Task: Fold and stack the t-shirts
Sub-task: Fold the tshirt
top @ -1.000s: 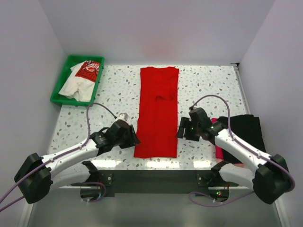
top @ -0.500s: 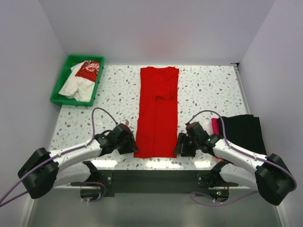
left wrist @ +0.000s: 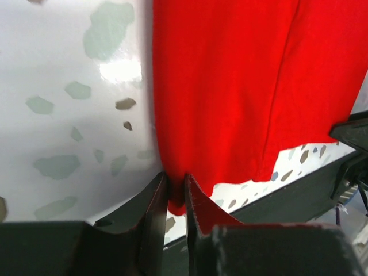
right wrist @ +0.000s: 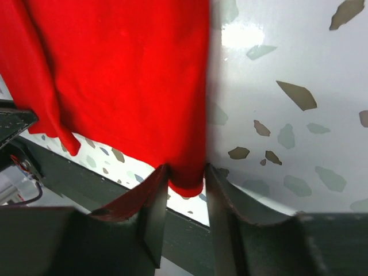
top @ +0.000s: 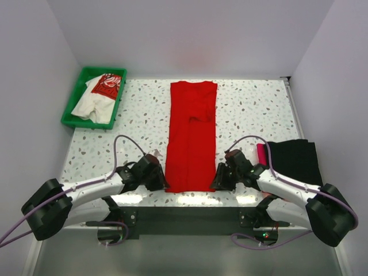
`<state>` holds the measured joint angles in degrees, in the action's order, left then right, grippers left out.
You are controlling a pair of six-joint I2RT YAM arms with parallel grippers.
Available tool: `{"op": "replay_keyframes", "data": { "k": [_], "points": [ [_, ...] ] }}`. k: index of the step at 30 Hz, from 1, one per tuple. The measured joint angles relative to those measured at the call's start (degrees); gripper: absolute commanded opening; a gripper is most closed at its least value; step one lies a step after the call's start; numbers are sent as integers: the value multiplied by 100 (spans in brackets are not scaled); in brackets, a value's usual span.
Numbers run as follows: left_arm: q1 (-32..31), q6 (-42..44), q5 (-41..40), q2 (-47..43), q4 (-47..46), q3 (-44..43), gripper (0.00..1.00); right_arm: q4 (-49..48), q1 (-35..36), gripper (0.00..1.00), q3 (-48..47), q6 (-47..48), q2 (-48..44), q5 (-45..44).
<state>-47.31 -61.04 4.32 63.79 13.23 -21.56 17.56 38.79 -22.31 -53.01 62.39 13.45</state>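
Note:
A plain red t-shirt (top: 191,132) lies as a long narrow strip down the middle of the speckled table. My left gripper (top: 164,183) is at its near left corner. In the left wrist view that gripper (left wrist: 176,187) is shut on a pinch of the red t-shirt (left wrist: 230,86). My right gripper (top: 217,179) is at the near right corner. The right wrist view shows this gripper (right wrist: 186,175) with the hem corner of the red t-shirt (right wrist: 126,75) filling the gap between its jaws. A white t-shirt with a red print (top: 99,98) lies crumpled in the tray.
The green tray (top: 68,112) stands at the far left corner. A folded black t-shirt (top: 293,161) lies on the right, with a magenta one (top: 261,152) showing at its left edge. The table's near edge runs just on the near side of both grippers.
Both grippers have moved toward me along the shirt's sides to its near corners. Their jaws have narrowed onto the red cloth.

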Motion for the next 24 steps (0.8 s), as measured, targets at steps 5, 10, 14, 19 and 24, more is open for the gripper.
{"op": "replay_keyframes", "data": {
  "k": [5, 10, 14, 19, 24],
  "points": [
    [-258, -144, 55, 83, -81, 39, 7, -39, 9, 5, 101, 28, 28, 92],
    [-378, -210, 85, 28, -79, 76, 0, 146, 11, 0, 149, 94, -168, 107],
    [-487, -254, 105, -184, 46, 127, 0, 459, 11, 0, 184, 197, -627, 136],
    [-647, -254, 125, -474, 210, 101, 0, 986, 11, 0, 181, 348, -1340, 175],
    [-608, -7, 26, -247, 472, -476, 0, 1416, 11, 0, -284, 575, -1250, 66]
  ]
}}
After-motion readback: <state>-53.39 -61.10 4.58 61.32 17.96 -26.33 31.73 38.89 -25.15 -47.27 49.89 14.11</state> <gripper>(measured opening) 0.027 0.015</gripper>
